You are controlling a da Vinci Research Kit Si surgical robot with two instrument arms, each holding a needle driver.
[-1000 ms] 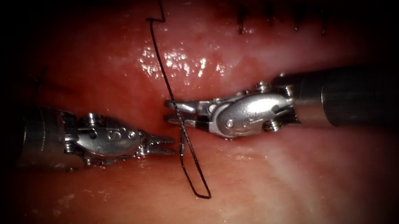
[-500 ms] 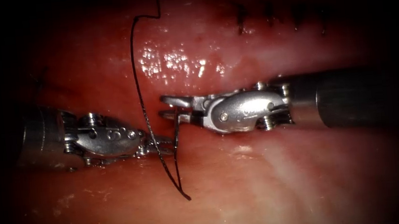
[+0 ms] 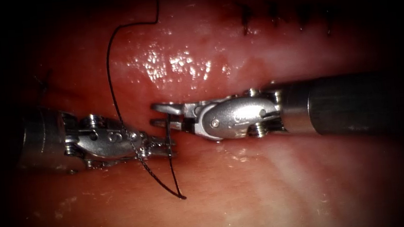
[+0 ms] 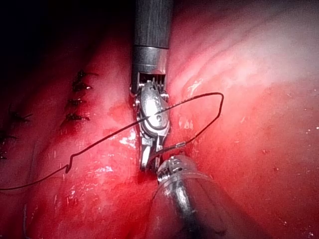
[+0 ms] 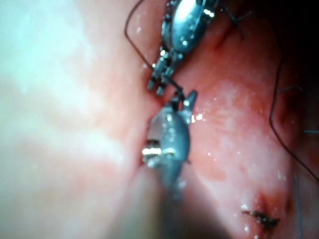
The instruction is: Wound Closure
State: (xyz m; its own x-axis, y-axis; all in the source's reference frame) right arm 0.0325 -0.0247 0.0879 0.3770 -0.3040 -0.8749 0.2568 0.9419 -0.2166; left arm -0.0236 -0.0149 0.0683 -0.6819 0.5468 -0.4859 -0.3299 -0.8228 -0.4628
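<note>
The right arm's polished steel end effector [image 3: 159, 115] enters from the right on a dark, round shaft, its two slim jaws parted, and the needle crosses between them near the tips; whether they pinch it cannot be told. The left arm's steel end effector [image 3: 168, 147] lies low on the left, its short, serrated jaws slightly spread, with the thread draped over its wrist and crossing its tips. The thread drops from the dark upper edge, kinks, sweeps in a wide arc to the left, and runs down to a narrow hairpin bend on the near side of the cut. The wet, glossy, pink-red tissue [image 3: 276, 180] has bright, beaded highlights on its far ridge and a paler, smooth near slope. A row of short dark stitches [image 3: 271, 17] stands far behind the right shaft. A dark, curved needle can be made out at the right arm's jaws.
</note>
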